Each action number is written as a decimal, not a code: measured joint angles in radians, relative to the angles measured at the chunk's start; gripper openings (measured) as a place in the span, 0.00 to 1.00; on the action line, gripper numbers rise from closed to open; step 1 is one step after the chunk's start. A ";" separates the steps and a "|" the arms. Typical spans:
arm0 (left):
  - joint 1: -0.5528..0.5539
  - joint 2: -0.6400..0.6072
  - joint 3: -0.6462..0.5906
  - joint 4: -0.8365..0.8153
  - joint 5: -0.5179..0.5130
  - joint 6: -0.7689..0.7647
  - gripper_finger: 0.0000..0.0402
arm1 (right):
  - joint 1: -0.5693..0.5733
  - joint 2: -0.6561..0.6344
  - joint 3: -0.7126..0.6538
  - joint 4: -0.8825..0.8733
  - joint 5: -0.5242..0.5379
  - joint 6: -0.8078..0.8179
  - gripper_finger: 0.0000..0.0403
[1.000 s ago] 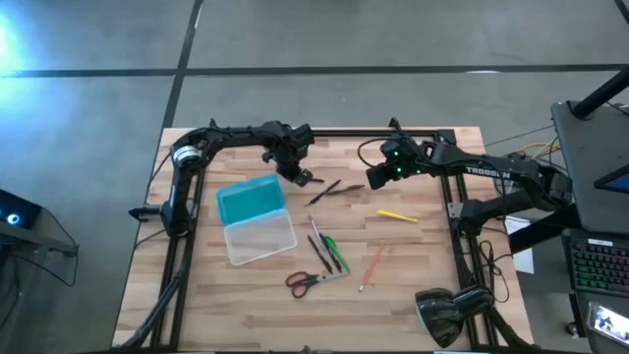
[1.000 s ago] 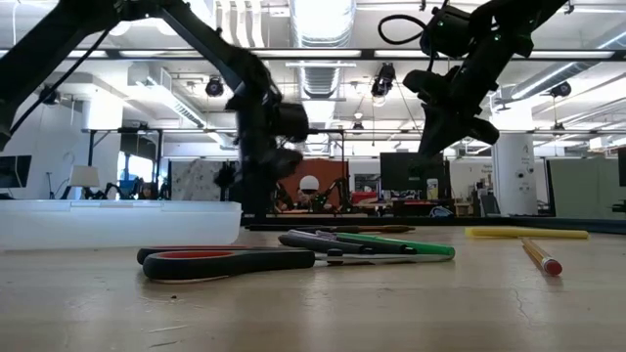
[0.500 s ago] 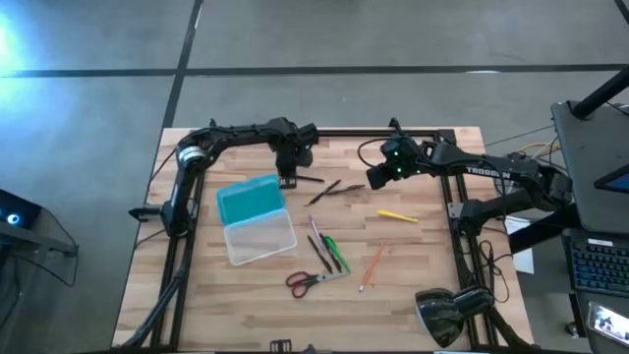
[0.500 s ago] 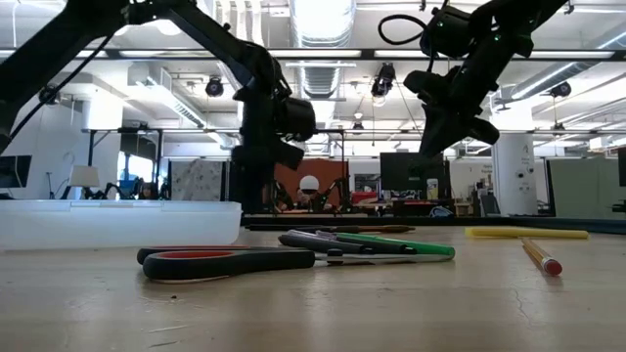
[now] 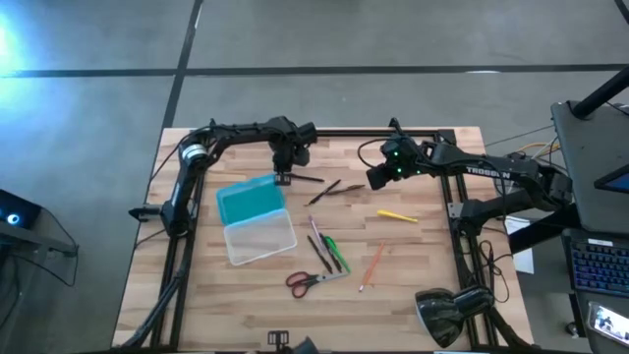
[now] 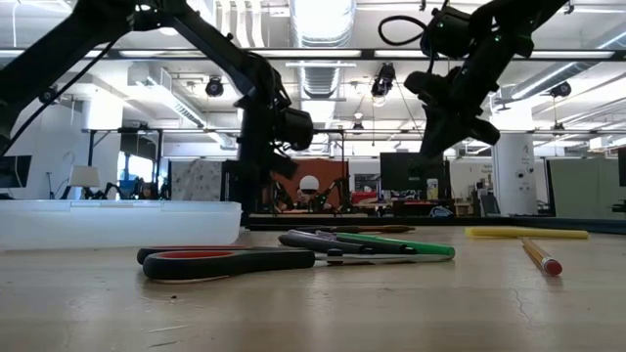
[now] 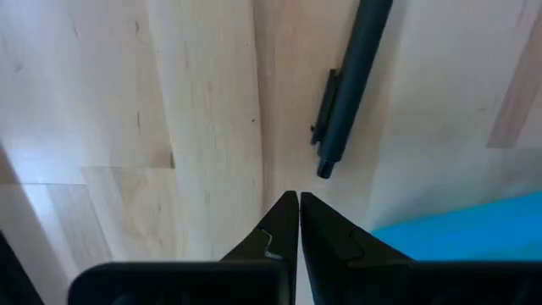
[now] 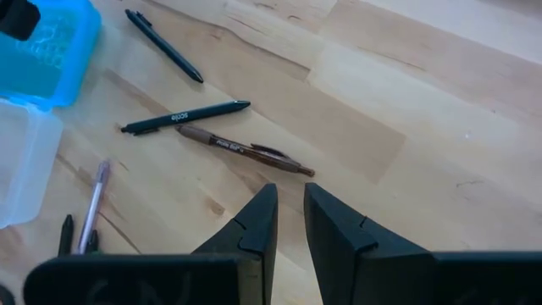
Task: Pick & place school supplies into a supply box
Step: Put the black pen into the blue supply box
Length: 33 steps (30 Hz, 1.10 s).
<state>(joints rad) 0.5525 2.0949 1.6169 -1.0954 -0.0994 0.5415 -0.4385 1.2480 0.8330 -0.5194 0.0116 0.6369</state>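
Only wristward: brown pen (image 8: pixel 246 150) lettering.

White letters "TROSSEN" run along the right arm (image 5: pixel 488 173), behind its gripper. The print on two pens (image 8: pixel 216 127) ahead of that gripper is too small to read.

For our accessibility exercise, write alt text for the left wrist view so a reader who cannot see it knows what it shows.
The left gripper, its two dark fingers shut together, hangs over the pale wooden table just short of the end of a dark pen, holding nothing. A corner of the supply box's turquoise lid shows beside the fingers.
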 joint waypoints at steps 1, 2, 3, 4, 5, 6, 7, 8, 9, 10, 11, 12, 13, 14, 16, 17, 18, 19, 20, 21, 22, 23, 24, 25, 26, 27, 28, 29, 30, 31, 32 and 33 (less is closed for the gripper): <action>0.003 0.000 0.000 0.000 0.007 0.004 0.00 | 0.000 0.000 -0.001 0.000 0.000 0.000 0.13; 0.004 0.000 0.000 0.001 0.012 0.008 0.00 | 0.000 0.000 -0.002 0.001 0.001 0.000 0.13; 0.005 0.001 0.000 0.001 0.019 0.012 0.00 | 0.000 0.000 -0.003 0.000 0.003 0.000 0.13; 0.005 0.001 0.000 0.000 0.033 0.014 0.00 | 0.000 0.000 -0.003 0.000 0.007 0.000 0.14; 0.004 0.002 0.000 -0.003 0.048 0.015 0.00 | 0.000 0.000 -0.003 0.000 0.012 -0.001 0.13; 0.004 0.003 -0.001 -0.005 0.058 0.015 0.00 | 0.000 0.000 -0.003 0.000 0.014 -0.001 0.13; 0.003 0.003 -0.002 -0.004 0.062 0.015 0.00 | 0.000 0.000 -0.003 0.000 0.016 -0.001 0.13; 0.002 0.006 -0.002 -0.004 0.066 0.015 0.00 | -0.001 0.000 -0.003 0.000 0.017 -0.001 0.13; 0.003 0.012 -0.002 -0.005 0.079 0.014 0.00 | -0.001 0.000 -0.003 0.000 0.018 -0.001 0.13; 0.003 0.018 -0.002 -0.006 0.092 0.010 0.00 | -0.001 0.000 -0.003 0.000 0.018 -0.001 0.13; 0.004 0.025 -0.001 -0.011 0.097 0.005 0.00 | -0.001 0.000 -0.003 0.000 0.018 -0.001 0.13; 0.004 0.032 -0.002 -0.016 0.098 0.003 0.00 | -0.001 0.000 -0.003 0.000 0.018 -0.001 0.13; 0.005 0.038 0.000 -0.010 0.098 -0.001 0.00 | -0.001 0.000 -0.003 0.000 0.018 -0.001 0.13; 0.004 0.049 0.002 -0.004 0.097 -0.009 0.00 | -0.001 0.000 -0.003 0.000 0.018 -0.001 0.13; 0.004 0.058 0.003 -0.002 0.096 -0.023 0.00 | 0.000 0.000 -0.003 -0.001 0.018 -0.001 0.14; 0.004 0.061 0.006 -0.003 0.097 -0.030 0.00 | 0.000 0.000 -0.003 -0.002 0.018 -0.001 0.14; 0.004 0.062 0.005 -0.002 0.097 -0.031 0.00 | 0.000 0.000 -0.003 -0.003 0.017 -0.001 0.13; 0.004 0.061 0.005 -0.001 0.097 -0.030 0.00 | 0.000 0.000 -0.003 -0.005 0.018 -0.001 0.13; 0.003 0.060 0.006 0.000 0.094 -0.029 0.00 | 0.000 0.000 -0.003 -0.007 0.017 -0.001 0.13; 0.002 0.060 0.011 -0.003 0.094 -0.027 0.00 | 0.000 0.000 -0.003 -0.009 0.018 -0.001 0.13; 0.000 0.061 0.018 -0.008 0.094 -0.027 0.00 | 0.000 0.000 -0.003 -0.009 0.017 -0.001 0.13; -0.001 0.063 0.027 -0.013 0.093 -0.027 0.00 | 0.000 0.000 -0.003 -0.009 0.018 -0.001 0.13; -0.004 0.065 0.037 -0.011 0.093 -0.029 0.00 | 0.000 0.000 -0.003 -0.009 0.017 -0.001 0.13; -0.006 0.065 0.045 0.009 0.098 -0.036 0.00 | 0.000 0.000 -0.003 -0.010 0.018 -0.001 0.13; -0.011 0.066 0.055 0.047 0.109 -0.045 0.00 | 0.000 0.000 -0.003 -0.010 0.017 -0.002 0.13; -0.017 0.066 0.064 0.081 0.124 -0.056 0.00 | 0.000 0.000 -0.003 -0.011 0.017 -0.001 0.13; -0.025 0.066 0.069 0.098 0.146 -0.070 0.00 | 0.000 0.000 -0.003 -0.013 0.017 -0.001 0.13; -0.033 0.066 0.074 0.103 0.179 -0.085 0.00 | 0.000 0.000 -0.003 -0.013 0.017 -0.001 0.13; -0.044 0.066 0.080 0.103 0.211 -0.098 0.00 | -0.001 0.000 -0.003 -0.015 0.018 -0.001 0.13; -0.056 0.066 0.087 0.122 0.246 -0.103 0.00 | -0.001 0.000 -0.003 -0.016 0.017 -0.002 0.13; -0.070 0.066 0.092 0.142 0.284 -0.106 0.00 | -0.001 0.000 -0.003 -0.016 0.017 -0.001 0.13; -0.086 0.066 0.096 0.148 0.315 -0.105 0.00 | -0.001 0.000 -0.003 -0.017 0.017 -0.001 0.14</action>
<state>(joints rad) 0.4668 2.1612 1.7124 -0.9477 0.2160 0.4363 -0.4393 1.2480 0.8299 -0.5364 0.0288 0.6357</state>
